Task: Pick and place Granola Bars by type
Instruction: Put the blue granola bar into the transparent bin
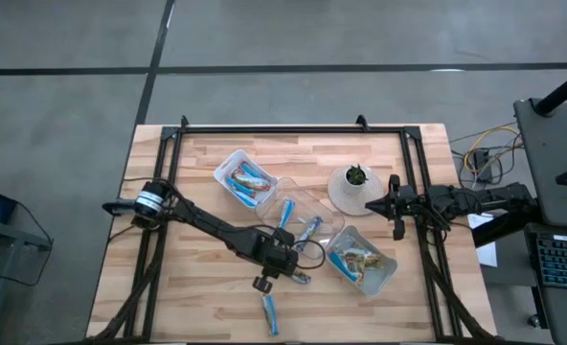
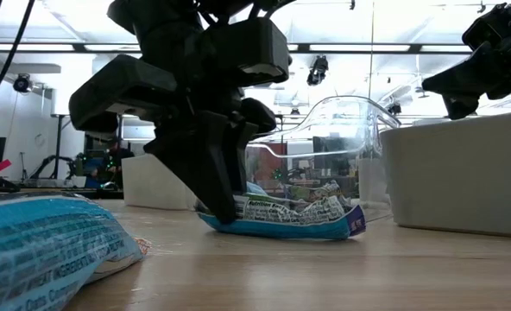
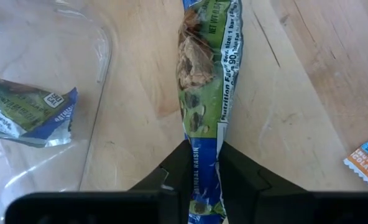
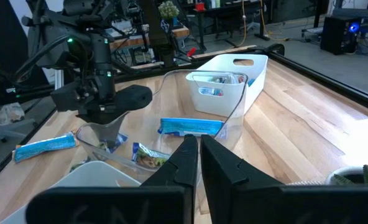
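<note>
My left gripper [image 1: 282, 266] is shut on a blue-and-green granola bar [image 3: 207, 81] at the table's middle, just near of a clear plastic tray [image 1: 307, 216]. The bar lies along the wood [image 2: 281, 220]. Two more bars [image 1: 309, 230] lie in the clear tray. A bright blue bar [image 1: 269, 312] lies flat on the table near the front edge. Two white bins [image 1: 228, 165] [image 1: 387, 273] hold more bars. My right gripper [image 1: 396, 216] is shut and empty, hovering at the right beside a potted plant. My left gripper pinches the bar's near end [image 3: 204, 163] between its two fingers [image 2: 225, 186], which come from above and point down. The bar runs lengthwise out from between the fingers. Its length rests on the table [image 2: 324, 226].
A small plant in a white pot [image 1: 353, 188] stands at the back right. The clear tray's wall [image 3: 100, 56] is close to the held bar, with a bar [image 3: 28, 112] inside it. Another wrapper's corner [image 3: 367, 160] lies nearby. Bare wood shows at the table's front left.
</note>
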Controlling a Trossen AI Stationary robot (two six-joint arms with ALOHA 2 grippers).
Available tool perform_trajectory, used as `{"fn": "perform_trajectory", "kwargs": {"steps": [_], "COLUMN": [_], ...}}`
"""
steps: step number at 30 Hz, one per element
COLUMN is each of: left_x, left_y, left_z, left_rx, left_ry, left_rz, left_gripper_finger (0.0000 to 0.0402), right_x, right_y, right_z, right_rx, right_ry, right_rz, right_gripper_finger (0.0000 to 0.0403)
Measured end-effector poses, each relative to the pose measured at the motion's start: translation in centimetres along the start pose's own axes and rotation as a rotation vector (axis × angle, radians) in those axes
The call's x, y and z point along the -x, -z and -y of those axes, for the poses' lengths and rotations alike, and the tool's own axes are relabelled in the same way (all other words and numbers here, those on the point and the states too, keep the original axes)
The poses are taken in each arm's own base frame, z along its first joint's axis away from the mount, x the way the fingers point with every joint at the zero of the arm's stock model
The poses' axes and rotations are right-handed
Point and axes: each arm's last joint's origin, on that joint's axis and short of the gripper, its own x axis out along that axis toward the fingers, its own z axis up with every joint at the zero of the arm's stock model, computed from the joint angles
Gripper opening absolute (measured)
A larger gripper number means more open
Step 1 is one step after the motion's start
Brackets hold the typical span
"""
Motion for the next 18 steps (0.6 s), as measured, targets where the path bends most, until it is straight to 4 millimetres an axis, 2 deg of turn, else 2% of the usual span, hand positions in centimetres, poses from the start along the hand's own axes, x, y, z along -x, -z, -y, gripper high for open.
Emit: {"fn": "perform_trajectory", "kwargs": {"steps": [15,18], "left_x": [0.8,1.5], "left_y": [-0.4,-0.8], "left_z": [-0.1,-0.1], "left_rx": [-0.005,-0.005], "left_ry": [0.005,0.002], "left_rz": [-0.041,-0.025], "left_gripper_finger": [0.0050,0.0050], "right_x": [0.0,0.0], "right_y": [0.0,0.0], "right_z": [0.0,0.0], "right_rx": [0.000,0.000], "right_ry": [0.000,0.000], "right_rz": [0.000,0.000], "right_gripper_finger": [0.0013,0.0013]}}
